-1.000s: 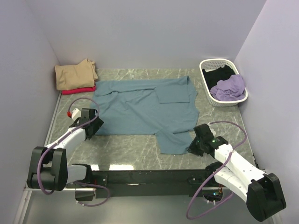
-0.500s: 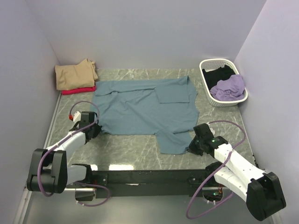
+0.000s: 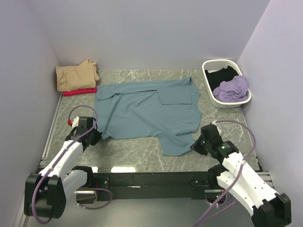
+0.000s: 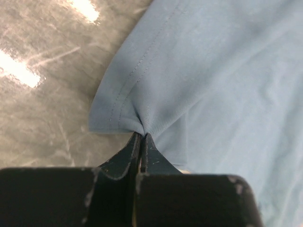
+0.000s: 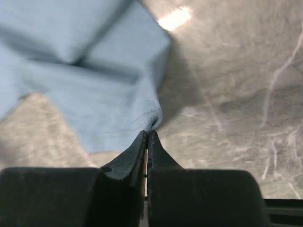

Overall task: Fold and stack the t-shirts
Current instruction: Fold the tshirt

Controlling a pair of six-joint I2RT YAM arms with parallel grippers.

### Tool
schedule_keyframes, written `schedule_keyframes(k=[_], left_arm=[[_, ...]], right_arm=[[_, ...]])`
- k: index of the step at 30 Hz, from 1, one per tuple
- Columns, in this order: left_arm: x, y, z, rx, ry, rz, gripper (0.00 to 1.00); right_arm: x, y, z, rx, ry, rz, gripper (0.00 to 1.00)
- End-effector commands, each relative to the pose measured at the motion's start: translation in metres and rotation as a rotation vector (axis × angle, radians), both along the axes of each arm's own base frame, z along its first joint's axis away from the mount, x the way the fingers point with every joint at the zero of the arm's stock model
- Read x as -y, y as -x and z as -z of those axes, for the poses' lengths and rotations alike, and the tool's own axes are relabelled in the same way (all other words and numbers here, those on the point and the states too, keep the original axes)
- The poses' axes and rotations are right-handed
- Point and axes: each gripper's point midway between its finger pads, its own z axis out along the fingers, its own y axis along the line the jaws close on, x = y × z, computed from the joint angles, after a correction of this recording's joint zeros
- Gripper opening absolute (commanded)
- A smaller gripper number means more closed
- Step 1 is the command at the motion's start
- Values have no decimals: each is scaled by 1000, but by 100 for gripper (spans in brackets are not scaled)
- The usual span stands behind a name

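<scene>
Two pinches are set on the teal t-shirt (image 3: 147,111), which lies spread on the table (image 3: 128,152) ahead of both arms. The left gripper (image 4: 142,135) has its jaws pressed together on a puckered bit of stitched hem right at its tips. The right gripper (image 5: 148,132) nips a cloth edge at its tips the same way. To my eye the grab for the first fold is made and the fold itself is not yet begun. The next move seems to call for lifting both corners together and carrying them forward over the shirt's body, evenly, so the cloth does not twist or slip out. From above, the right gripper's fingertips show at the cloth's edge. I cannot tell how many layers each pinch holds, nor whether the right one has a sleeve or a hem corner. Far beyond the left gripper sits a tan shirt (image 3: 75,75) on a red one (image 3: 78,92)
</scene>
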Motion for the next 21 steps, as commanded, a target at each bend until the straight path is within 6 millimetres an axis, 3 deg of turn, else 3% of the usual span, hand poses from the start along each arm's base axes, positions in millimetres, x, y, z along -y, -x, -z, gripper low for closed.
schedule_keyframes(k=[1, 9, 14, 16, 21], left_arm=[[8, 3, -24, 26, 28, 32, 1], [16, 1, -35, 32, 52, 75, 5], [16, 1, -47, 58, 40, 77, 7], [13, 1, -54, 65, 25, 72, 8], [5, 1, -78, 101, -5, 44, 12]], right_arm=[[3, -7, -42, 105, 2, -6, 0], [16, 10, -99, 224, -20, 17, 0], [11, 25, -135, 296, -119, 12, 0], [16, 31, -143, 314, -123, 24, 0], [24, 43, -136, 245, -72, 27, 0]])
